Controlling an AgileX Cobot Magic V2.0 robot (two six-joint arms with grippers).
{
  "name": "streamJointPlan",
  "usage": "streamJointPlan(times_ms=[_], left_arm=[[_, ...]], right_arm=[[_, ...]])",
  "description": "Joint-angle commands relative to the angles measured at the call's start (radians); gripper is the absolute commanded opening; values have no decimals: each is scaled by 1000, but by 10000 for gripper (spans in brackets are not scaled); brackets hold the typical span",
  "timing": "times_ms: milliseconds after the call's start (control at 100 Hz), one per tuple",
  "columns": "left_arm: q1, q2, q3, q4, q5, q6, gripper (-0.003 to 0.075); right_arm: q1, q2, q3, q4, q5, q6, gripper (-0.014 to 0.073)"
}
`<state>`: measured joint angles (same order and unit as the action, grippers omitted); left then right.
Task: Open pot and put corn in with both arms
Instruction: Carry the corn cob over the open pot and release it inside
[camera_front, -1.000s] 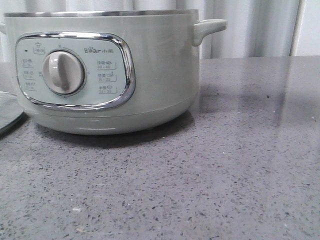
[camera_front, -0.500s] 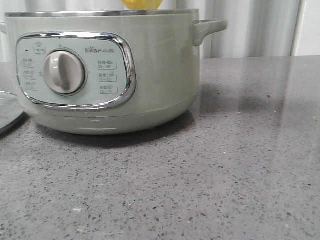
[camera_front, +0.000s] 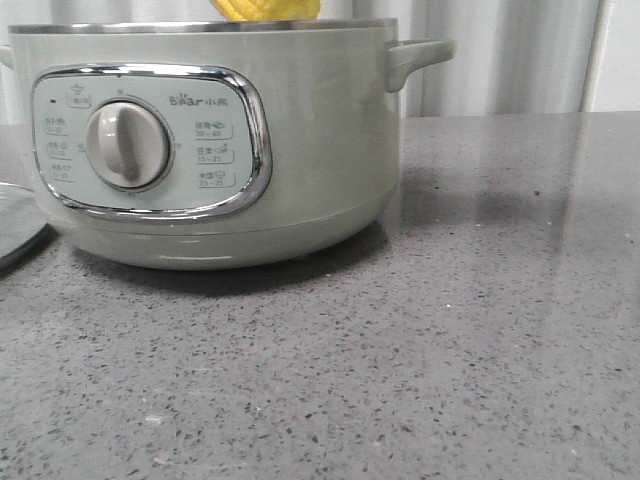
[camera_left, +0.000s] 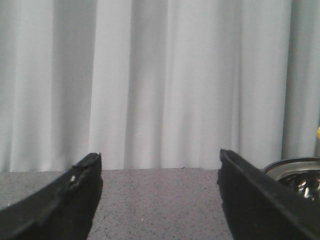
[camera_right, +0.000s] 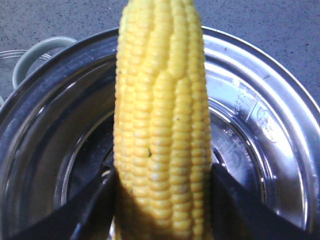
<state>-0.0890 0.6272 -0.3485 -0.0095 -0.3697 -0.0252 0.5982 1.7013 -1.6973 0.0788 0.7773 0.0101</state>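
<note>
The pale sage-green pot (camera_front: 310, 150) stands at the left of the front view, lid off, steel rim on top. The yellow corn (camera_front: 265, 9) shows just above that rim. In the right wrist view my right gripper (camera_right: 162, 172) is shut on the corn (camera_right: 160, 115) and holds it over the pot's open steel bowl (camera_right: 260, 165). My left gripper (camera_left: 160, 162) is open and empty above the table, with the pot's rim (camera_left: 295, 165) beside its fingers (camera_left: 260, 200). Neither gripper shows in the front view.
The glass lid (camera_front: 15, 225) lies flat on the grey speckled table (camera_front: 450, 350) left of the pot; it also shows in the right wrist view (camera_right: 7, 60). A pot handle (camera_front: 420, 55) sticks out to the right. White curtains hang behind.
The corn has come into the front view above the pot's rim and moved left and lower over the opening. The pot and lid have not moved.
</note>
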Motion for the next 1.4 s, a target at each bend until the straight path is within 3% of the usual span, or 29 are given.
streamJointPlan(times_ms=[0, 260, 460, 960, 1080, 1330, 1390], left_arm=[[-5, -1, -35, -4, -77, -8, 441], [-5, -1, -35, -6, -77, -8, 441], [-5, -1, -35, -6, -77, -8, 441], [-5, -1, -35, -6, -77, -8, 437], [-5, -1, -35, -6, -77, -8, 364], [-5, -1, -35, -6, -77, -8, 102], [-5, -1, -35, -6, -77, -8, 45]], right_arm=[[-1, -48, -40, 3, -70, -10, 300], [-1, -48, -40, 3, -70, -10, 309], [-1, -48, -40, 3, -70, -10, 395], [-1, -79, -42, -22, -52, -10, 391], [-1, -115, -42, -68, 8, -10, 304], [-1, -182, -38, -143, 164, -10, -53], [-1, -197, -38, -152, 174, -10, -74]])
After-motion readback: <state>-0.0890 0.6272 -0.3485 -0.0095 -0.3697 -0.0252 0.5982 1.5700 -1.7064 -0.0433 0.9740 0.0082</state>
